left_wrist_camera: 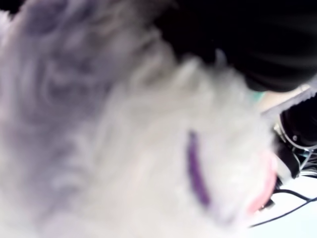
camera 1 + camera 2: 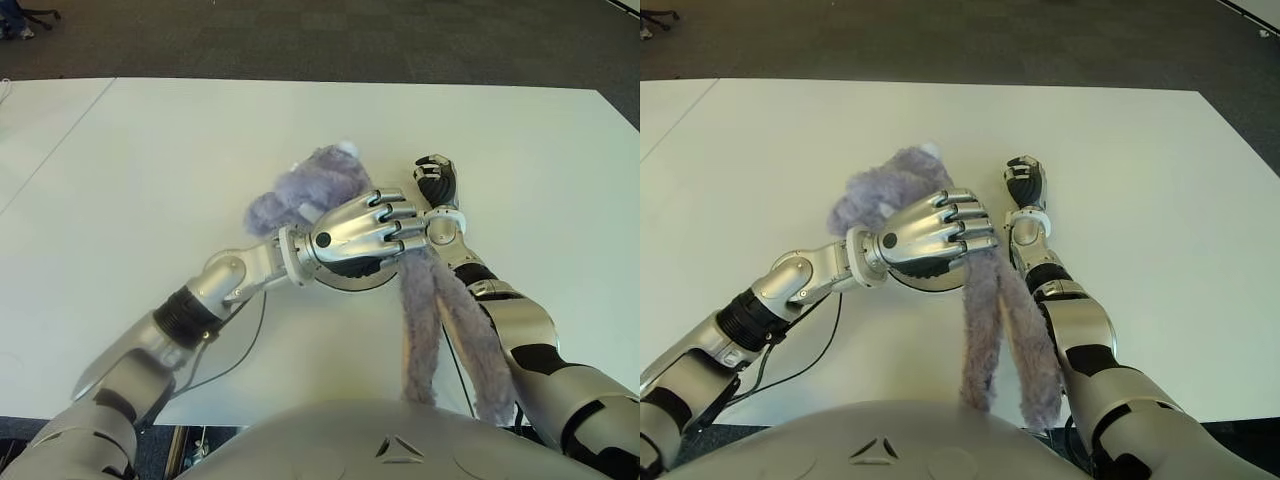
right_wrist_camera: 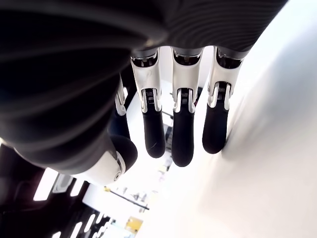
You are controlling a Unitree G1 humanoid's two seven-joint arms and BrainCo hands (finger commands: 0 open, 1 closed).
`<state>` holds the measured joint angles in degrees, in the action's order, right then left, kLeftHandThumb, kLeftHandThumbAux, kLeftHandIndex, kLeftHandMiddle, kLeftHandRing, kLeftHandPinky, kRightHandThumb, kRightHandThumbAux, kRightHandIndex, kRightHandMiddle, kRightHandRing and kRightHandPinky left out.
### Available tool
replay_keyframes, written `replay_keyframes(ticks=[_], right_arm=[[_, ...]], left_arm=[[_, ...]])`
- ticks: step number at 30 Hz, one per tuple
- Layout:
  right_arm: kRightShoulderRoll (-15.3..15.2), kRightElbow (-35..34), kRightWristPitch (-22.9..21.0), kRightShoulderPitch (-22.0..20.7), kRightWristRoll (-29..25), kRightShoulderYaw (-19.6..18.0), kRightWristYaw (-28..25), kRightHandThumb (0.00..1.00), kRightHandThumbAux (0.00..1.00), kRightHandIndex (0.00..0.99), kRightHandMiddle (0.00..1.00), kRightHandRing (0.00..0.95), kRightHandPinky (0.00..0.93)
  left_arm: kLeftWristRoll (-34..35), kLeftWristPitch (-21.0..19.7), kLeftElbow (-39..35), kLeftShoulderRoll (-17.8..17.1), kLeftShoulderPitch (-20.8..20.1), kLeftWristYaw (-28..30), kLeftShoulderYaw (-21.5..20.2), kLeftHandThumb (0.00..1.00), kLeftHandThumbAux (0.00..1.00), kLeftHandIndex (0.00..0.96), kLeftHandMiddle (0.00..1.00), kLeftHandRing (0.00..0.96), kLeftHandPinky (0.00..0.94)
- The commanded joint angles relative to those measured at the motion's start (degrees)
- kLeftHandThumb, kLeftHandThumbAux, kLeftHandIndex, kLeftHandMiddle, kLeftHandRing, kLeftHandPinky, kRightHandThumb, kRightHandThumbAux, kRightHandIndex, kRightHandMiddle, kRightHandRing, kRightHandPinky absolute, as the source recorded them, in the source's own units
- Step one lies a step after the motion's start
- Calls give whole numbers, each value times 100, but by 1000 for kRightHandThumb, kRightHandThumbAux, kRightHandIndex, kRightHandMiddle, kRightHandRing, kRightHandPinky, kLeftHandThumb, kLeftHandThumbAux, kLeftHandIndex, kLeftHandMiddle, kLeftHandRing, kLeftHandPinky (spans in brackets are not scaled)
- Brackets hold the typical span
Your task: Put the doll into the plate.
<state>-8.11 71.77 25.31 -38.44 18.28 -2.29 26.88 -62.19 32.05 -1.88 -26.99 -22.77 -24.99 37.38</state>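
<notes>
I saw the left robot hand (image 2: 365,232) near the middle of the white bench (image 2: 150,170), fingers curled down over the fuzzy lavender doll (image 2: 310,195). Its own wrist view was filled with fur pressed right up to the lens, so I read that robot hand as clamped on the doll. The doll's bulk bulged out from under the far side of the palm, and its two long limp limbs (image 2: 440,330) trailed back toward the robot's chest, running to the bench's near edge and hanging past it.

Under the left robot hand a sliver of the round silvery plate (image 2: 360,281) showed on the near side; most of it was covered by the hand and doll. I could not tell whether the doll's body touched the plate or was held just above it.

The right robot hand (image 2: 437,180) showed just to the right of the doll, well apart from the plate. In its wrist view the fingers hung straight and slightly spread, holding nothing, with the outermost fingertip against the bench top.

The bench was bare on every side of this cluster: wide open surface to the left, right and far side, with the far edge meeting dark carpet (image 2: 330,40). A black cable (image 2: 235,360) trailed from the left forearm across the near bench area.
</notes>
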Motion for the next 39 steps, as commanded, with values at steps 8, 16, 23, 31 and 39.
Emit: replay_keyframes(ticks=[8,16,23,31,39], right_arm=[[329,697,-497,1101,-81,-73,-91,694,734,402,351,383,385],[360,688,-450,1087,-138,-131,-224,697,733,404,355,385,386],[355,685,-393,1116,-139,-161,-233,699,732,404,348,391,417],[422,678,-388,1104,-108,-137,-120,698,732,404,351,392,422],[443,680,-480,1097,-45,-71,-19,697,732,403,357,417,443]], left_arm=[[-252,-57,1467,739,-447,106,376,848,667,444,454,753,824],[553,221,1714,1062,-179,828,464,846,668,445,455,768,829],[828,35,1730,1106,177,1270,454,845,670,445,453,775,830],[1147,53,2123,1238,189,1421,407,845,670,445,454,790,835],[1276,280,2543,1370,294,1143,424,846,670,445,456,783,825]])
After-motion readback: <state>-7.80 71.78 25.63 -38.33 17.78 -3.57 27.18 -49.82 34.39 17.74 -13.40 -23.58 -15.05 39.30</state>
